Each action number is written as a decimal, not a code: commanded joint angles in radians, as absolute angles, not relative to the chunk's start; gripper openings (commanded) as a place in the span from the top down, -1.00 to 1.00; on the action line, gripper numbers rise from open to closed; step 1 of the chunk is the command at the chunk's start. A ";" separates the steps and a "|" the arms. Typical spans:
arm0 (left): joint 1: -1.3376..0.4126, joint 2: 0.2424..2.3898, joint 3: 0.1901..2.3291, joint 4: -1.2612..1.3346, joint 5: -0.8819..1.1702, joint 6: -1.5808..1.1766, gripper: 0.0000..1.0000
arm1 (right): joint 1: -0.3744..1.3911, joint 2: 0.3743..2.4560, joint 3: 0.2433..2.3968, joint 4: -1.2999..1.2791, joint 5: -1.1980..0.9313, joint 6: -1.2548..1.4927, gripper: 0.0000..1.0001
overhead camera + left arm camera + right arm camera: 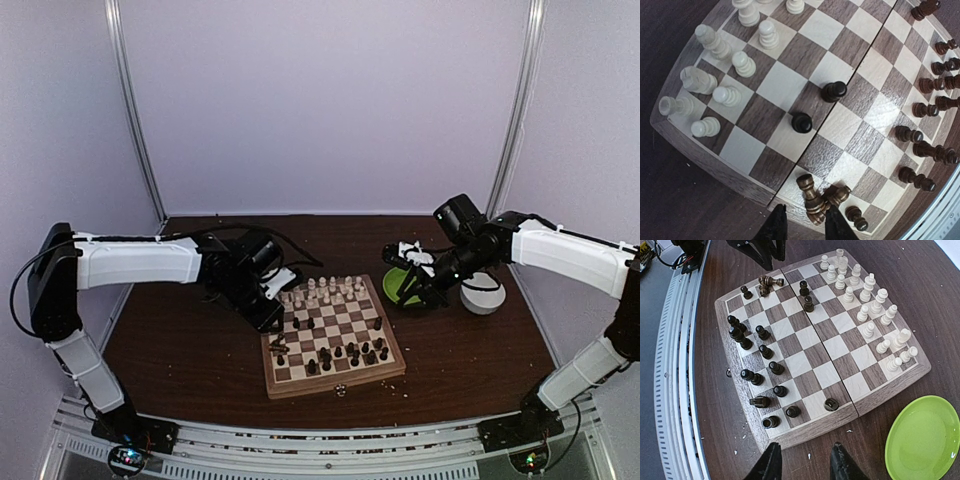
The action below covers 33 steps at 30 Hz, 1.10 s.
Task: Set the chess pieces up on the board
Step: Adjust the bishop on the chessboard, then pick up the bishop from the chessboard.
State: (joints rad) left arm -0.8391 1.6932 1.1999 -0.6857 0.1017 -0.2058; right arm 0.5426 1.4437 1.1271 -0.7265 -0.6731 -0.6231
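A dark brown wooden table [180, 350] fills the lower half of the top view. The chequered board [335, 381] lies at centre, with a green plate [922, 437] to its right, then a white bowl [483, 298]. Pale specks [809, 456] dot the wood beside the board.

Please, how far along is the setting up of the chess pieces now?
Done: the pale cream wooden pieces stand in roughly two rows on the chequered wooden board. Most dark brown pieces stand along the opposite side. In hand: nothing; the left arm's fingers are open beside toppled dark pieces at the board's edge. Left: those, and two dark pieces mid-board and one near the right edge.
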 commanded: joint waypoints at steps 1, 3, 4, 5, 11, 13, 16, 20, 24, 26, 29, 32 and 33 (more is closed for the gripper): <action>-0.847 1.689 1.192 -0.670 0.123 -0.328 0.44 | 0.537 1.447 1.155 -0.735 -0.678 -0.627 0.33; -0.849 1.704 1.196 -0.668 0.147 -0.328 0.43 | 0.537 1.449 1.155 -0.737 -0.680 -0.628 0.33; -0.851 1.715 1.200 -0.669 0.160 -0.328 0.44 | 0.537 1.450 1.156 -0.739 -0.680 -0.627 0.33; -0.851 1.728 1.206 -0.673 0.167 -0.328 0.44 | 0.537 1.448 1.158 -0.740 -0.680 -0.629 0.33; -0.874 1.803 1.260 -0.732 0.132 -0.322 0.54 | 0.537 1.439 1.154 -0.738 -0.676 -0.629 0.33; -0.884 1.827 1.277 -0.751 0.108 -0.317 0.58 | 0.537 1.441 1.156 -0.739 -0.678 -0.630 0.33; -0.891 1.850 1.294 -0.767 0.085 -0.310 0.67 | 0.537 1.443 1.157 -0.741 -0.679 -0.631 0.33; -0.899 1.879 1.315 -0.784 0.068 -0.303 0.76 | 0.537 1.443 1.157 -0.741 -0.678 -0.632 0.33; -0.923 1.918 1.356 -0.824 0.011 -0.268 0.86 | 0.536 1.446 1.156 -0.741 -0.677 -0.633 0.33; -0.941 1.935 1.363 -0.829 -0.033 -0.243 0.91 | 0.537 1.447 1.157 -0.741 -0.676 -0.634 0.33; -0.959 1.950 1.349 -0.804 -0.086 -0.208 1.00 | 0.537 1.447 1.156 -0.741 -0.677 -0.634 0.33; -0.967 1.957 1.309 -0.743 -0.061 -0.176 0.97 | 0.537 1.449 1.157 -0.741 -0.676 -0.632 0.33; -0.970 1.969 1.309 -0.741 -0.056 -0.172 0.89 | 0.537 1.450 1.156 -0.739 -0.676 -0.631 0.33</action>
State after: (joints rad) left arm -0.9592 1.9076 1.3521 -0.7803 -0.0380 -0.2298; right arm 0.5426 1.4441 1.1271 -0.7326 -0.6731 -0.6254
